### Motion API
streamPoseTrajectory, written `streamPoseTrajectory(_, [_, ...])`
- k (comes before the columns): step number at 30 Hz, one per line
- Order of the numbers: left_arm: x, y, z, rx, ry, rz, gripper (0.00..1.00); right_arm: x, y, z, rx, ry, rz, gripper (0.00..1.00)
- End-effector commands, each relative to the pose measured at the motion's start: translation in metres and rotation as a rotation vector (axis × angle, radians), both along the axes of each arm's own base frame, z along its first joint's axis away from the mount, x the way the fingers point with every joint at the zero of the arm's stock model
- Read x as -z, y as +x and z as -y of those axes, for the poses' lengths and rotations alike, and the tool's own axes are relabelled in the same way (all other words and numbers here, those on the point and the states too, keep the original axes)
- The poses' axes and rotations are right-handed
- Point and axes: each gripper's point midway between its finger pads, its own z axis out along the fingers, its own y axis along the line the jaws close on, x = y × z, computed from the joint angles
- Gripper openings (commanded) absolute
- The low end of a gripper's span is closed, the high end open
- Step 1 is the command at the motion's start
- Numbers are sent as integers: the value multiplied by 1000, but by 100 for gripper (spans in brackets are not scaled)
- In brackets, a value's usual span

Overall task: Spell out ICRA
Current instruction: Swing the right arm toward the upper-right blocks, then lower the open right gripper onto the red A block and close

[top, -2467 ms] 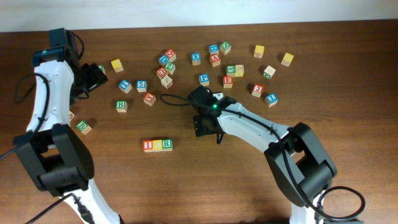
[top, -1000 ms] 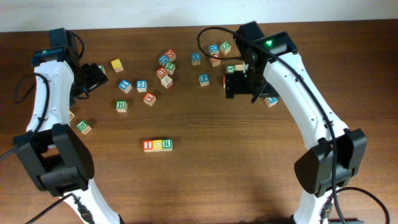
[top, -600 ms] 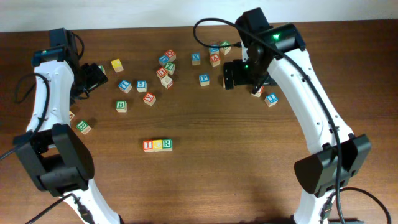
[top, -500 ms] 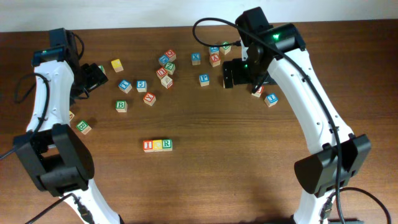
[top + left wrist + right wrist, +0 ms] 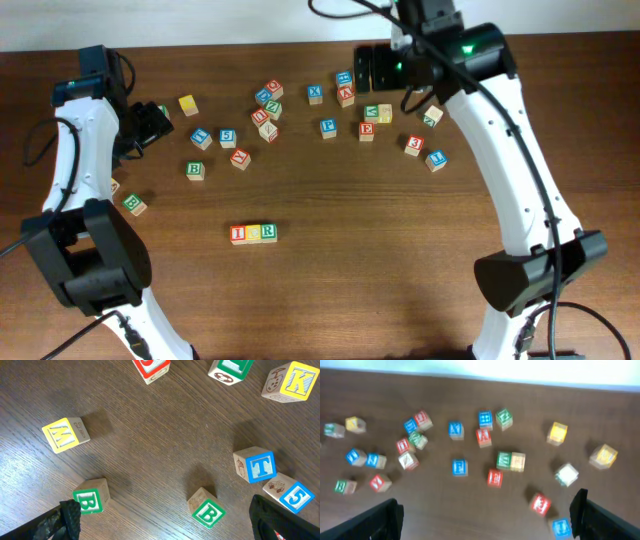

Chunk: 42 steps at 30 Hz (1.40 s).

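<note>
I am planning a square descent of the open, empty right gripper (image 5: 366,68) onto the A (image 5: 346,96), bound for 3 o'clock of R (image 5: 267,232); left gripper (image 5: 152,122) hanging open.

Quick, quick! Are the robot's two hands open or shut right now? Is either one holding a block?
Left hand: open, holding nothing.
Right hand: open, holding nothing.

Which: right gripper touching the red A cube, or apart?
Apart. Right wrist view: right gripper hangs high, red A cube far below it.
</note>
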Motion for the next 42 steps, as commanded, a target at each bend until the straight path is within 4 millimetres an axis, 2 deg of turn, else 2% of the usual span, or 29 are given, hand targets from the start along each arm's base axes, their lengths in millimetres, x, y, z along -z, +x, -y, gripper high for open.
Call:
streamPoseTrajectory(1, [1, 1, -3, -5, -3, 1, 99, -23, 19, -3, -82, -38, 136, 98])
streamPoseTrajectory(4, [0, 1, -3, -5, -2, 1, 99, -23, 42, -10, -79, -20, 197, 99])
streamPoseTrajectory(5, [0, 1, -3, -5, -2, 1, 99, -19, 52, -14, -79, -16, 213, 94])
streamPoseTrajectory(6, [0, 1, -3, -5, -2, 1, 99, -14, 59, -16, -78, -13, 223, 64])
streamPoseTrajectory(7, [1, 1, -3, -5, -3, 1, 99, -7, 66, -18, -78, -13, 224, 43])
streamPoseTrajectory(8, [0, 1, -3, -5, -2, 1, 99, 1, 72, -20, -78, -14, 220, 12])
streamPoseTrajectory(9, [1, 1, -3, -5, -3, 1, 99, 12, 78, -22, -79, -17, 209, 4])
streamPoseTrajectory(11, [1, 1, -3, -5, -3, 1, 99, 41, 88, -26, -80, -29, 169, 4])
streamPoseTrajectory(13, [0, 1, -3, -5, -2, 1, 99, 81, 102, -30, -82, -44, 121, 4])
streamPoseTrajectory(18, [1, 1, -3, -5, -3, 1, 99, 154, 134, -39, -99, -72, 100, 4])
streamPoseTrajectory(20, [0, 1, -3, -5, -2, 1, 99, 172, 145, -43, -98, -66, 119, 4])
streamPoseTrajectory(26, [0, 1, -3, -5, -2, 1, 99, 204, 173, -52, -94, -45, 194, 4])
streamPoseTrajectory(31, [0, 1, -3, -5, -2, 1, 99, 226, 177, -52, -91, -48, 187, 4])
streamPoseTrajectory(34, [0, 1, -3, -5, -2, 1, 99, 233, 174, -50, -88, -52, 160, 13])
streamPoseTrajectory(37, [0, 1, -3, -5, -2, 1, 99, 241, 167, -48, -90, -63, 120, 30])
streamPoseTrajectory(39, [0, 1, -3, -5, -2, 1, 99, 245, 164, -47, -92, -69, 98, 31])
streamPoseTrajectory(40, [1, 1, -3, -5, -3, 1, 99, 247, 162, -46, -92, -71, 88, 35])
streamPoseTrajectory(41, [1, 1, -3, -5, -3, 1, 99, 250, 159, -47, -96, -73, 73, 47])
streamPoseTrajectory(42, [0, 1, -3, -5, -2, 1, 99, 251, 158, -47, -98, -75, 67, 49])
